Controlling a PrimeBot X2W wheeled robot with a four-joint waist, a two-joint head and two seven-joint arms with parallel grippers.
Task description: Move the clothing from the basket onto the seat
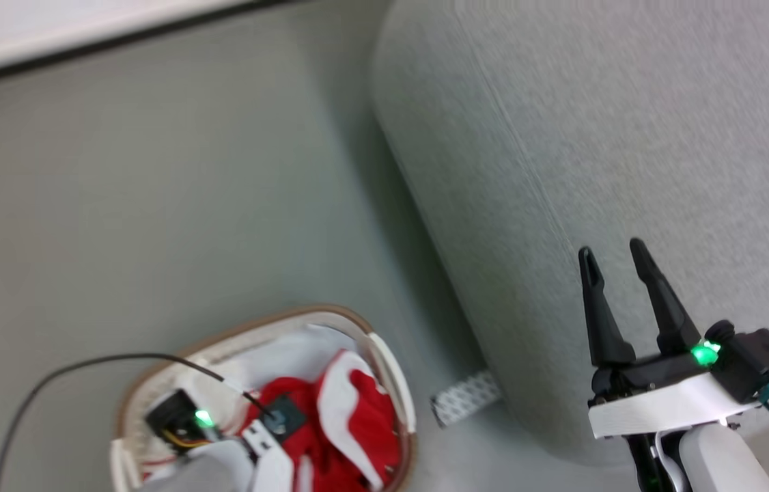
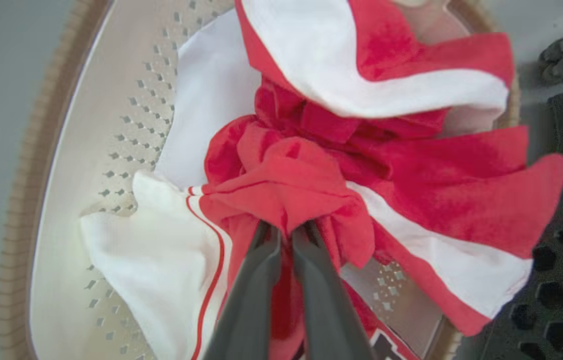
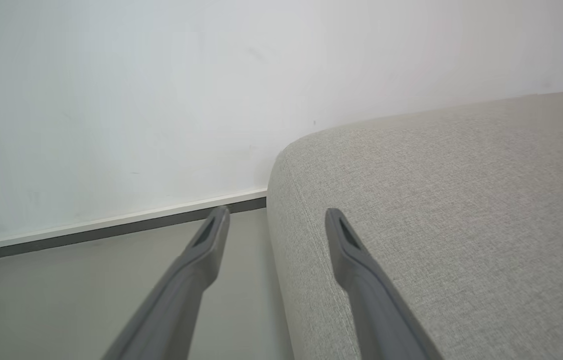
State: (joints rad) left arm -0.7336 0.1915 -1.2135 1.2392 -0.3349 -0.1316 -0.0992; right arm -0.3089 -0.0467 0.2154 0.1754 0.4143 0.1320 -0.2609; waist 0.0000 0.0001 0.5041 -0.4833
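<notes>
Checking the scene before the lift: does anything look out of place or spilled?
Mostly tidy. A flap of the clothing hangs out over the basket rim on one side, and a small pale patterned strip lies on the floor beside the seat base.

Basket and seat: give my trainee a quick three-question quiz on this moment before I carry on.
1. True or false: the right gripper holds a garment.
2. What is the left gripper shut on? A) red clothing B) a shoe C) a towel
3. Fill in: the red clothing lies in the ____, not on the seat.

Key: 1 false, it is open and empty; 2 A; 3 basket.
</notes>
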